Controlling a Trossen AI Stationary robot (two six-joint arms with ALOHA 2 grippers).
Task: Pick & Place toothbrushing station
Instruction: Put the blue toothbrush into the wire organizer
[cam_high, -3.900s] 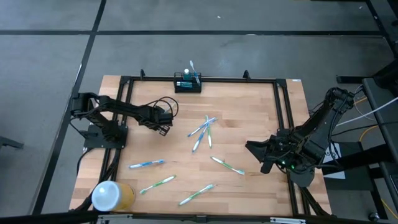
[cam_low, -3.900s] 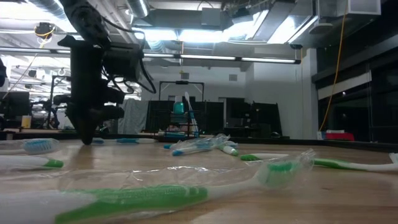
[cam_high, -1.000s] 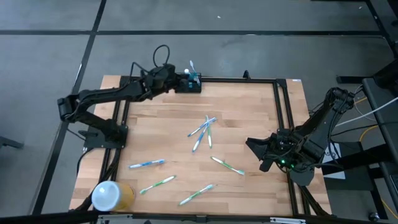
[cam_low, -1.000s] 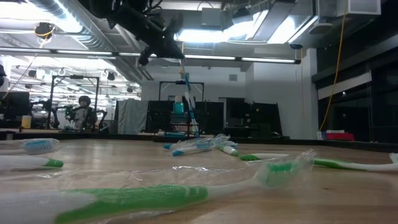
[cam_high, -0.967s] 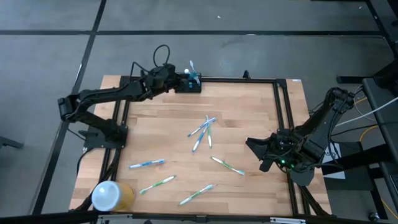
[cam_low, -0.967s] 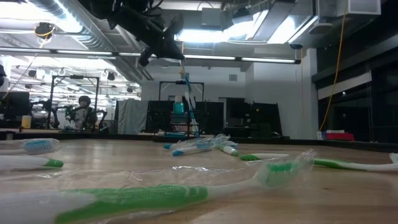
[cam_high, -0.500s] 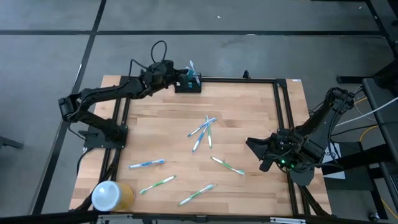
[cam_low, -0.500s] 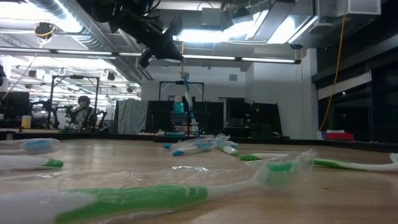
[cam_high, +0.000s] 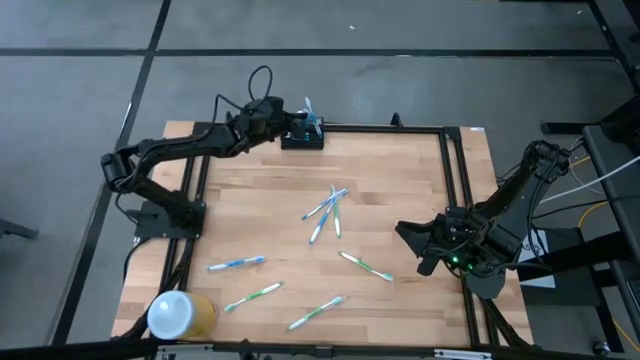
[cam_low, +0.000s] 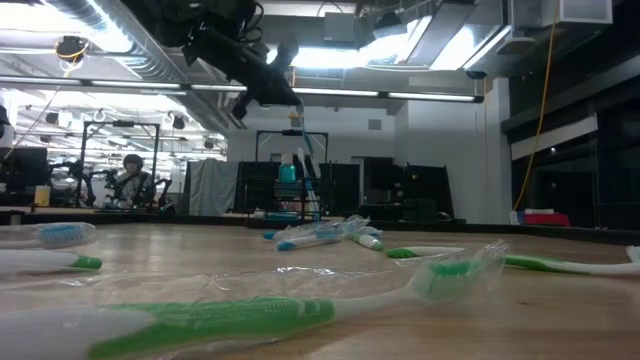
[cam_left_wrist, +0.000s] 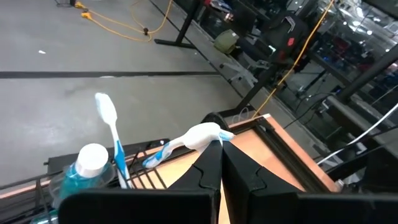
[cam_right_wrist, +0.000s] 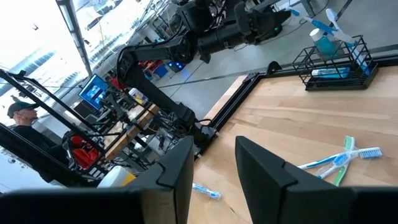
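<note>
Cup: a white-and-yellow cup (cam_high: 178, 315) lies at the table's near left corner, well apart from everything else.
Left arm: it reaches from its base at the table's left side toward the far edge.
Left gripper: the left gripper (cam_high: 284, 120) hangs just beside the rack's left end, above it in the low view (cam_low: 283, 92); its jaws are pressed together on a blue-and-white toothbrush (cam_left_wrist: 186, 139), pinched near its white end, with the rest slanting down toward the rack.
Rack: the black wire rack (cam_high: 302, 138) sits at the middle of the table's far edge, against the black frame; in the right wrist view it shows as an open wire basket (cam_right_wrist: 336, 70).
Rack contents: one toothbrush (cam_left_wrist: 112, 135) stands upright in it with its white head on top, beside a bottle of blue liquid with a white cap (cam_left_wrist: 89, 168); a tube (cam_right_wrist: 329, 73) lies flat in the bottom.
Table: a pale wooden table (cam_high: 400, 190) ringed by a black frame.
Loose brushes, left: one blue brush (cam_high: 236, 264) and one green brush (cam_high: 253, 296) lie on the near left part.
Loose brushes, middle: a crossed cluster of blue and green brushes (cam_high: 326, 213) lies near the centre; another green brush (cam_high: 316, 312) lies near the front edge.
Loose brush, right: a green brush (cam_high: 365, 266) lies just left of the right gripper.
Right gripper: the right gripper (cam_high: 413, 247) is held high at the table's right side, jaws apart and holding nothing.
Background: a person (cam_low: 129, 178) sits far off in the room behind the table.
</note>
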